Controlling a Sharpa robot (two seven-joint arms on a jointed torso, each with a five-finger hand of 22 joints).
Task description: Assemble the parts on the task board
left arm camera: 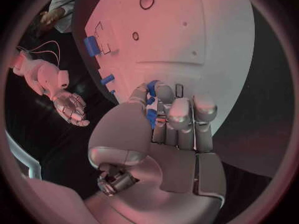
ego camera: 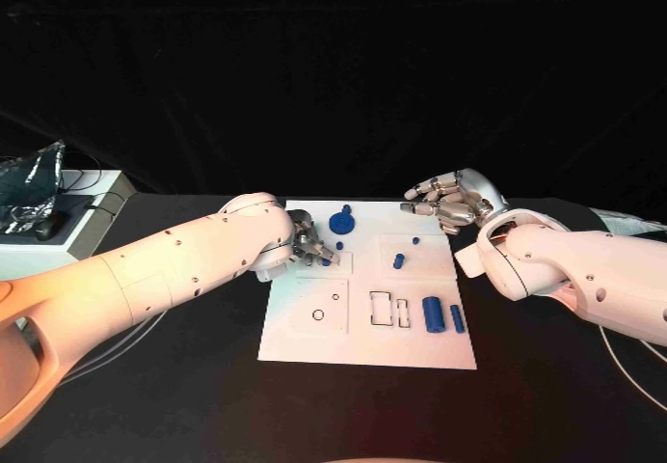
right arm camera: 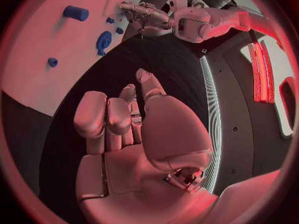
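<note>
The white task board (ego camera: 364, 333) lies in the middle of the black table. My left hand (ego camera: 308, 245) hovers over its far left part, fingers curled round a small blue part (left arm camera: 151, 115) pinched against the thumb. My right hand (ego camera: 452, 200) hangs beyond the board's far right corner, fingers apart and holding nothing; the right wrist view shows its bare palm (right arm camera: 124, 134). On the board lie a round blue knob (ego camera: 343, 223), a short peg (ego camera: 399, 259), a thick blue cylinder (ego camera: 434, 313) and a thin pin (ego camera: 458, 318). Outlined slots (ego camera: 389, 308) and a small ring mark (ego camera: 318, 314) show on the board.
A white box (ego camera: 87, 227) with a crumpled silver bag (ego camera: 35, 183) on it stands at the table's far left. Thin cables (ego camera: 628, 362) run along the right side. Bare black table lies in front of the board.
</note>
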